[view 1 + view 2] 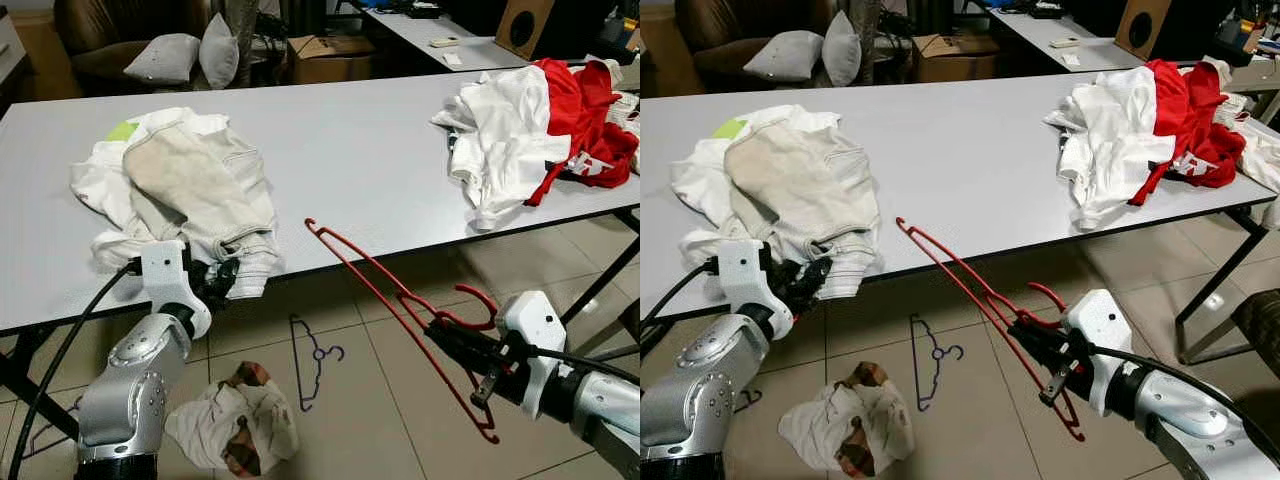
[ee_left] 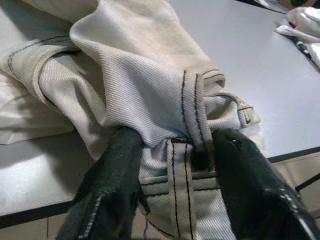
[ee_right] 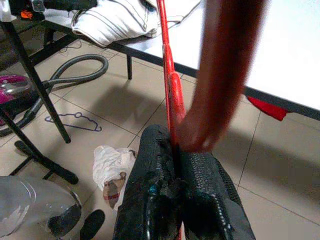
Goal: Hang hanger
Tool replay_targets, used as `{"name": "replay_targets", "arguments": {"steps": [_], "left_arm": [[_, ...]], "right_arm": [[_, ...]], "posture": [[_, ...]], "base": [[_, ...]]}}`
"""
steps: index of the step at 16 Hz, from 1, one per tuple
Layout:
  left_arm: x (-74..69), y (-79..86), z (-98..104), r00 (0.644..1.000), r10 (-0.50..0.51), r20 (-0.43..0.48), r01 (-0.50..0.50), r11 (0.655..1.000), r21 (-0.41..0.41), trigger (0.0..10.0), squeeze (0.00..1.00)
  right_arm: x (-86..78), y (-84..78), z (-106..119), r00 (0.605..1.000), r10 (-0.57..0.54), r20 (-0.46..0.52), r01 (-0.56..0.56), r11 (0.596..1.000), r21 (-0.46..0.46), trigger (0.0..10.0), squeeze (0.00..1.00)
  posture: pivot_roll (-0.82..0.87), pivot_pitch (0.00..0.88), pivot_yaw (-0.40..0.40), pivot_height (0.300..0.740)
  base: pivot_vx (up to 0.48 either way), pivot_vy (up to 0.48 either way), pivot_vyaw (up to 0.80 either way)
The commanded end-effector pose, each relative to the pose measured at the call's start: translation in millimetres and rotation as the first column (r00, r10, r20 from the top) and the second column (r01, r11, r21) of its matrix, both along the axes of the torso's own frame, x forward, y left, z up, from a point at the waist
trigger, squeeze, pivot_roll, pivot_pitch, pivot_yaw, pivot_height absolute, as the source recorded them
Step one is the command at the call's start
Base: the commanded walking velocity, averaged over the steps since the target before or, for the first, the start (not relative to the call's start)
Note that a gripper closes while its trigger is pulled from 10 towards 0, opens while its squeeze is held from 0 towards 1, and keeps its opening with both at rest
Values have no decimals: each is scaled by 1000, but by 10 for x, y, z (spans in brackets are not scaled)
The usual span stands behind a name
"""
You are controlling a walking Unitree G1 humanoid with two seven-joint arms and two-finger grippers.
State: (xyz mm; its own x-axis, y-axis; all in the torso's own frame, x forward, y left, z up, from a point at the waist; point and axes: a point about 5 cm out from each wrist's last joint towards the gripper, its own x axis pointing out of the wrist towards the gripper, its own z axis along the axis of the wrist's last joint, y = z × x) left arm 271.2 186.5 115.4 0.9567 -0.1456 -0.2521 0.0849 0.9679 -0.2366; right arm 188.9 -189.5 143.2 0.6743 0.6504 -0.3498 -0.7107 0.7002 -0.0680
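A thin red hanger [image 1: 370, 285] slants out from the front edge of the grey table [image 1: 350, 140], over the tiled floor. My right gripper [image 1: 445, 335] is shut on it near the hook, and the right wrist view shows the red wire pinched between the fingers [image 3: 150, 195]. A pair of beige trousers [image 1: 200, 190] lies on a heap of white clothes at the table's left front. My left gripper [image 1: 225, 280] is at the table edge there, open, with the bunched waistband [image 2: 180, 160] between its fingers.
A heap of white and red clothes [image 1: 530, 130] lies on the table's right end. On the floor under the table edge lie a purple hanger [image 1: 312, 360] and a crumpled cloth [image 1: 235, 420]. A vacuum hose [image 3: 75, 70] and black table legs [image 3: 35, 90] stand nearby.
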Motion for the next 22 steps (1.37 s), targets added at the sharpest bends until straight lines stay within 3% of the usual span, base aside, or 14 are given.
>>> {"name": "replay_targets", "arguments": {"steps": [1, 4, 6, 7, 10, 12, 16, 17, 18, 19, 20, 21, 22], "left_arm": [[20, -28, 54, 999, -25, 24, 25, 1000, -16, 0, 0], [53, -40, 112, 998, -40, 44, 41, 999, -22, 0, 0], [157, -43, 222, 996, -50, 74, 51, 999, -11, 0, 0], [393, -62, 405, 989, -75, 127, 73, 997, 22, 0, 0], [808, -123, 791, 965, -134, 224, 116, 989, 93, 0, 0], [932, -193, 1017, 946, -175, 274, 146, 982, 124, 0, 0], [1018, -365, 1308, 892, -279, 356, 242, 959, 146, 0, 0], [972, -304, 1171, 899, -318, 302, 239, 932, 271, 0, 0], [924, -229, 1085, 900, -330, 284, 223, 910, 350, 2549, 0], [797, -156, 960, 879, -397, 264, 268, 869, 417, 10000, 0], [750, -143, 922, 869, -423, 258, 289, 856, 428, 10000, 0], [535, -83, 817, 819, -524, 235, 353, 782, 514, 10000, 1000], [346, -30, 694, 788, -591, 172, 422, 722, 548, 10000, 1000]], "right_arm": [[-17, 0, 67, 999, 22, 29, -22, 1000, -3, 10000, 0], [-65, -38, 88, 999, 30, 20, -30, 1000, 0, 10000, 0], [-123, -78, 90, 999, 47, -4, -48, 999, -7, 10000, 0], [-138, -116, 105, 998, 64, -20, -64, 998, -12, 10000, 0], [-170, -145, 136, 995, 92, -40, -93, 995, -20, 10000, 0], [-187, -136, 144, 996, 81, -28, -82, 996, -21, 10000, 0], [-80, -36, 90, 1000, 9, -8, -9, 1000, -4, 10000, 0], [-115, 46, 76, 999, 44, -14, -44, 999, 8, 10000, 0], [-127, 39, 80, 999, 37, -9, -37, 999, 8, 10000, 0], [-117, -4, 82, 1000, -1, -1, 1, 1000, 6, 10000, 0], [-115, -22, 82, 1000, -15, 1, 15, 1000, 6, 10000, 0], [-97, -104, 83, 999, -50, 4, 50, 999, -5, 10000, 0], [-85, -154, 84, 998, -55, 2, 55, 998, -12, 10000, 0]], "posture": [[-101, 0, -29, 740], [-107, 0, -29, 740], [-106, 0, -33, 740], [-102, 0, -36, 740], [-113, 0, -23, 740], [-120, 0, -15, 740], [-122, 0, -8, 740], [-124, 0, 3, 740], [-122, 0, 1, 740], [-118, 0, -2, 740], [-116, 0, -4, 740], [-108, 0, -13, 740], [-98, 0, -26, 740]], "base": [[0, 0, 0], [0, 0, 0], [0, 0, 0], [0, 0, 0], [0, 0, 0], [0, 0, 0], [0, 0, 0], [0, 0, 0], [0, 0, 0], [0, 0, 0], [0, 0, 0], [0, 0, 0], [0, 0, 0]]}}
